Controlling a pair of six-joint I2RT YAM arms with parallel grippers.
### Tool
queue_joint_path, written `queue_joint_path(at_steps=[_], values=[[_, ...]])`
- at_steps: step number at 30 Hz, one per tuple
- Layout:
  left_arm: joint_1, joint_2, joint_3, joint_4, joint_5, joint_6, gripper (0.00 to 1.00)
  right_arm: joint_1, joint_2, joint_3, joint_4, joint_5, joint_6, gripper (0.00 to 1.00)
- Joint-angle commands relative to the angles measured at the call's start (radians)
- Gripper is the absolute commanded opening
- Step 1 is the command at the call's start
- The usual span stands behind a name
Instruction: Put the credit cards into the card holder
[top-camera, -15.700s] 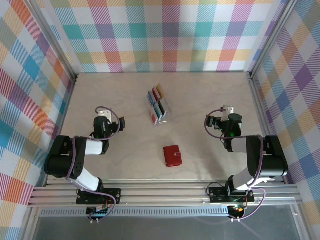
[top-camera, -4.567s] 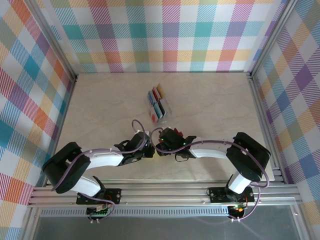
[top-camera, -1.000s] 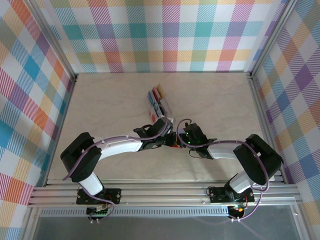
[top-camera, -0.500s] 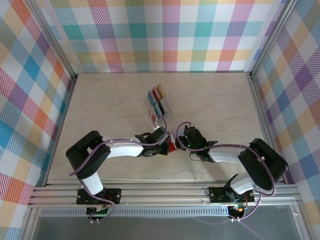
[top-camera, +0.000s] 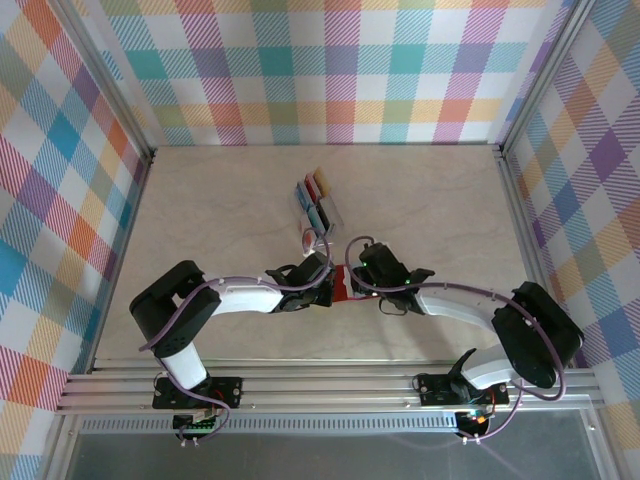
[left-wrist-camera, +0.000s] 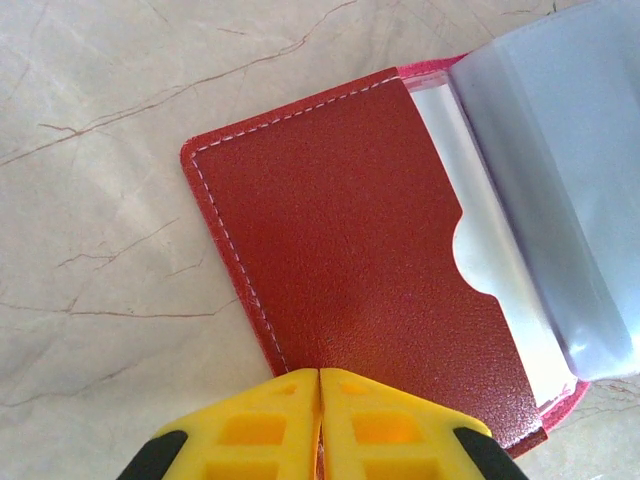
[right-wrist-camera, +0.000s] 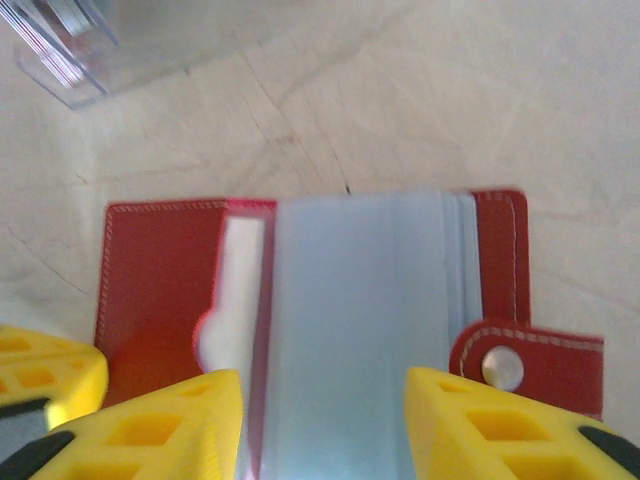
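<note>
The red card holder (top-camera: 344, 284) lies open on the table between both grippers. In the left wrist view its red inner flap (left-wrist-camera: 350, 260) faces up, with grey plastic sleeves (left-wrist-camera: 550, 150) to the right. My left gripper (left-wrist-camera: 320, 375) is shut, its tips resting on the flap's near edge (top-camera: 326, 286). My right gripper (right-wrist-camera: 325, 395) is open above the sleeves (right-wrist-camera: 355, 320), a finger on each side, holding nothing. The snap tab (right-wrist-camera: 525, 365) sticks out at the right. The credit cards (top-camera: 318, 200) stand in a clear rack behind the holder.
The clear rack's corner (right-wrist-camera: 60, 40) lies just beyond the holder in the right wrist view. Both forearms cross the near middle of the table. Plaid walls and metal rails (top-camera: 520, 200) bound the table.
My right gripper's jaws have closed partway over the sleeves. My left gripper has slid nearer, from beside the rack onto the holder's left flap.
</note>
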Motion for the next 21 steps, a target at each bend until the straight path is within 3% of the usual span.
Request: queue_joint_path(at_steps=[1, 8, 21], values=[[0.023, 0.001, -0.027, -0.047, -0.025, 0.02, 0.09, 0.004, 0.033, 0.061, -0.057, 0.029, -0.063, 0.47], [0.023, -0.005, -0.039, -0.039, -0.019, 0.019, 0.09, -0.003, 0.14, 0.146, -0.082, 0.06, -0.1, 0.47], [0.022, -0.01, -0.046, -0.031, -0.014, 0.019, 0.09, -0.042, 0.262, 0.126, -0.052, 0.108, -0.074, 0.47]])
